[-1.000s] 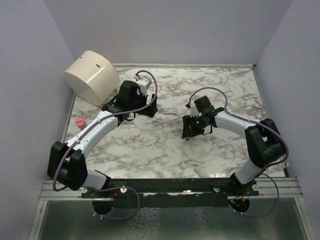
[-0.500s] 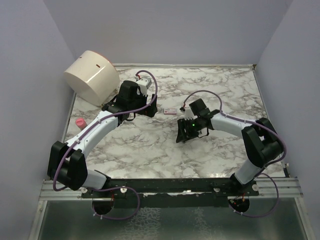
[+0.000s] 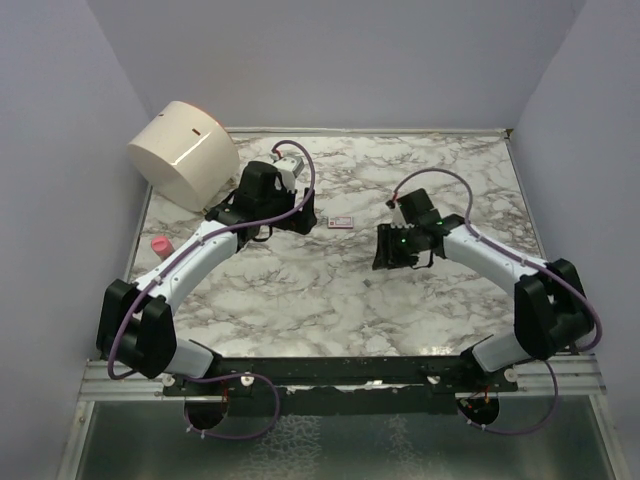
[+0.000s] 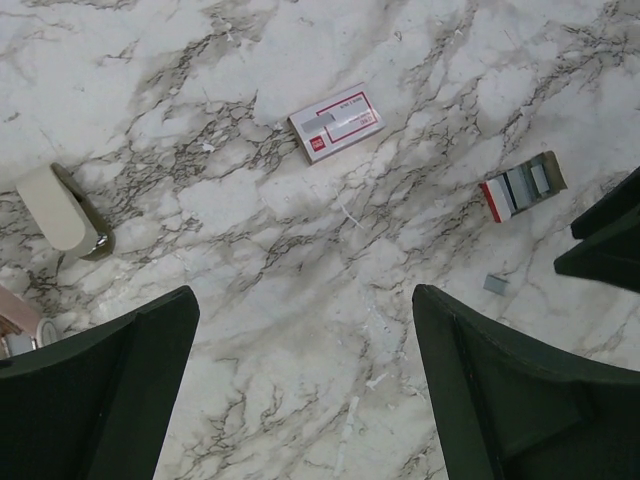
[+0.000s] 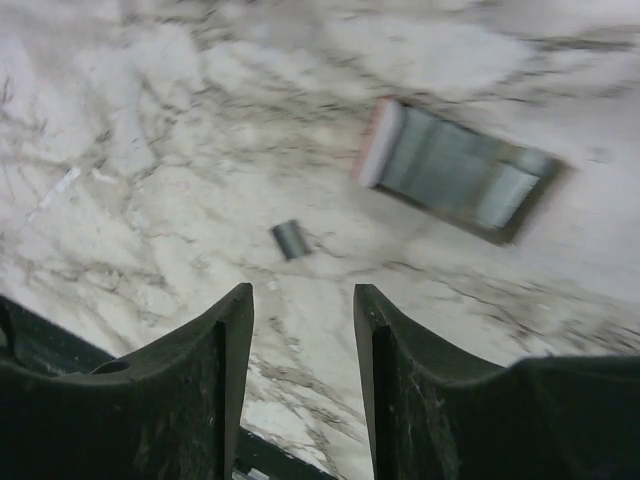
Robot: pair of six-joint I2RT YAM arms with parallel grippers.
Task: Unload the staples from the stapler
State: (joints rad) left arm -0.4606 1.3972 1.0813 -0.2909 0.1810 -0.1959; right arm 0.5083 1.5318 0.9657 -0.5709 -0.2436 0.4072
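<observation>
The staples are a tiny grey ribbed strip lying loose on the marble, just ahead of my right gripper. That gripper is open and empty. The strip also shows in the left wrist view. A cream and dark metal thing at the left of the left wrist view looks like the stapler. It lies beyond my left finger. My left gripper is wide open and empty above bare marble. In the top view the left gripper and right gripper flank the middle of the table.
A flat pink tile lies between the grippers. An open red-ended box of grey strips lies beyond the staples. A small white piece lies left of the tile. The big cream drum stands back left, with a small pink object at the left edge.
My right gripper swung left toward the middle, then came back right and a little farther from the bases. The left arm has not moved.
</observation>
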